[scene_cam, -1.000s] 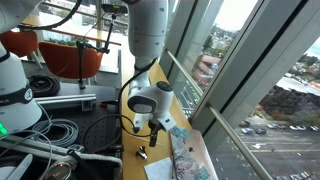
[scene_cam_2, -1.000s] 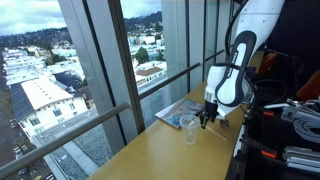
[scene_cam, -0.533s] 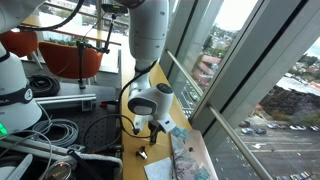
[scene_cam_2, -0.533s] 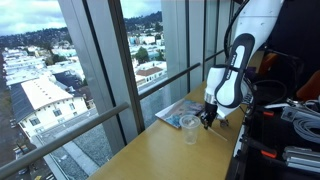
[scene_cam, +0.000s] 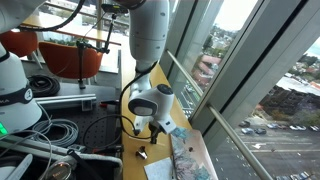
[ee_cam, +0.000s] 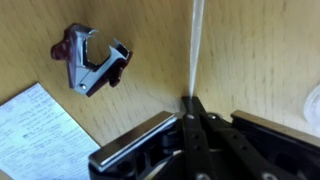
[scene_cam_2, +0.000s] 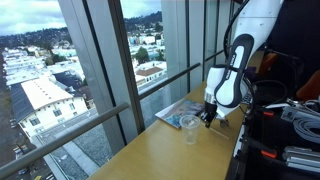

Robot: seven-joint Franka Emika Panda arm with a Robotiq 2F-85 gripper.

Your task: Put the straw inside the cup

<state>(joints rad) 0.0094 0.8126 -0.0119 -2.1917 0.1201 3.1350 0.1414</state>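
Gripper (ee_cam: 190, 104): comes in from the bottom of the wrist view. I see both fingers pressed together on the straw's near end, with no gap between them.
Straw (ee_cam: 194, 48): pinched in those fingers. It runs straight from them to the top edge of the wrist view, over bare wood (just a thin line at the gripper in the second exterior view). I cannot tell whether it touches the table.
Cup (scene_cam_2: 189, 124): upright on the table, just beside the gripper (scene_cam_2: 208, 118) on the window side. The straw is not in it as far as I can see.
Staple remover (ee_cam: 90, 62): dark red with silver jaws. It lies on the wood at the upper left of the wrist view, well apart from the straw.
Paper sheet (ee_cam: 35, 132): flat at the lower left of the wrist view, with handwriting on it, near the staple remover.
Arm (scene_cam: 150, 40): white, reaching down over the table with the gripper (scene_cam: 155, 126) low above the surface.
Table (scene_cam_2: 150, 150): a long wooden top running along the window.
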